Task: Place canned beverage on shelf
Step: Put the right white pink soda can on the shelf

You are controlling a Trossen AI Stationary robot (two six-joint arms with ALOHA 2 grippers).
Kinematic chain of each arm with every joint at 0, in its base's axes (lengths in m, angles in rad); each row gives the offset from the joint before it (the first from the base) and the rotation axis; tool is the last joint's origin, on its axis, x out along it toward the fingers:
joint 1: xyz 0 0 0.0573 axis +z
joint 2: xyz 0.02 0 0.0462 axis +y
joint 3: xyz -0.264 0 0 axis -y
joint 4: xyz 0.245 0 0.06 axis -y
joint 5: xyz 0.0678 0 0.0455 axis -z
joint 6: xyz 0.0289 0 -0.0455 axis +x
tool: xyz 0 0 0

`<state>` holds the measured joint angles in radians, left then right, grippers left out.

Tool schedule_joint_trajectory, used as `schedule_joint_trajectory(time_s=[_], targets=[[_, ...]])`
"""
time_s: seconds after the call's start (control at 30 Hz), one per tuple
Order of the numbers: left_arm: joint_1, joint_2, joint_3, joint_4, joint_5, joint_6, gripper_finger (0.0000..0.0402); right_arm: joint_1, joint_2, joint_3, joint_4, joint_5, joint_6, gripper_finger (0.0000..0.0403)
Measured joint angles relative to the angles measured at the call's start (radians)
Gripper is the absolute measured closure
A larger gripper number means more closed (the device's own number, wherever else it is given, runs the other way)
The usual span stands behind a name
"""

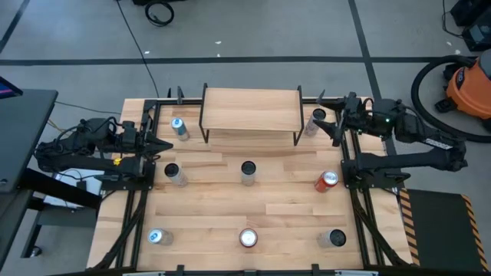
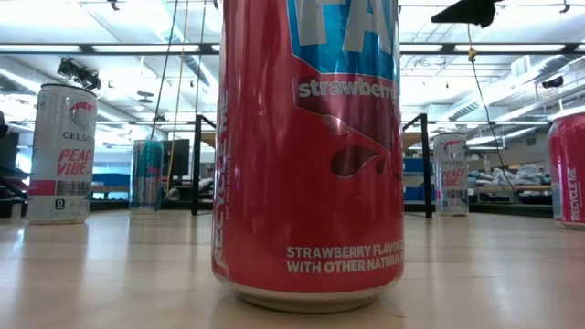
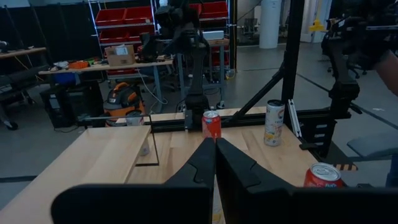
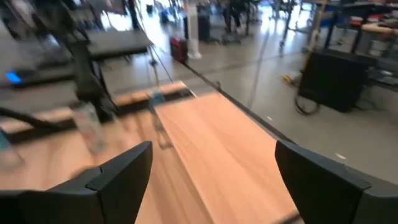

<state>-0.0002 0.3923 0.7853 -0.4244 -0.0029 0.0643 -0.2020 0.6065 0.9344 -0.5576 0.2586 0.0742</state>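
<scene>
We find the shelf (image 1: 251, 109) at twelve o'clock on the table (image 1: 284, 207), its light wooden board bare, with eight cans standing round it and none yet lifted. The right gripper (image 1: 334, 127) hangs just off the shelf's three o'clock end with its fingers spread wide and nothing between them, next to a pale can (image 1: 314, 121) at that corner; the red can (image 1: 327, 181) sits near, toward five o'clock of it. The left gripper (image 1: 163, 146) waits at the table's nine o'clock edge with fingers pressed together, holding nothing. We judge any of these cans to be stiff-walled, smooth and rather slippery, moderately heavy if full (we cannot tell whether they are) and easily dented by a hard squeeze. We would take hold across the middle of the body, fingers level, below the rim, keeping it upright so it does not slide or tip.
</scene>
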Motion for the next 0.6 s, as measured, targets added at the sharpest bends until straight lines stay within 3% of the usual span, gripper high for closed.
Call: schedule_joint_trajectory(time_s=[0.2,0.6], targets=[[0.0,0.0,0.0,0.0,0.0,0.0,0.0386,-0.1,0.047,0.049,-0.128,0.002,-0.025,0.0054],[0.0,0.0,0.0,0.0,0.0,0.0,0.0386,-0.329,0.192,0.058,-0.203,0.009,0.043,0.0054]])
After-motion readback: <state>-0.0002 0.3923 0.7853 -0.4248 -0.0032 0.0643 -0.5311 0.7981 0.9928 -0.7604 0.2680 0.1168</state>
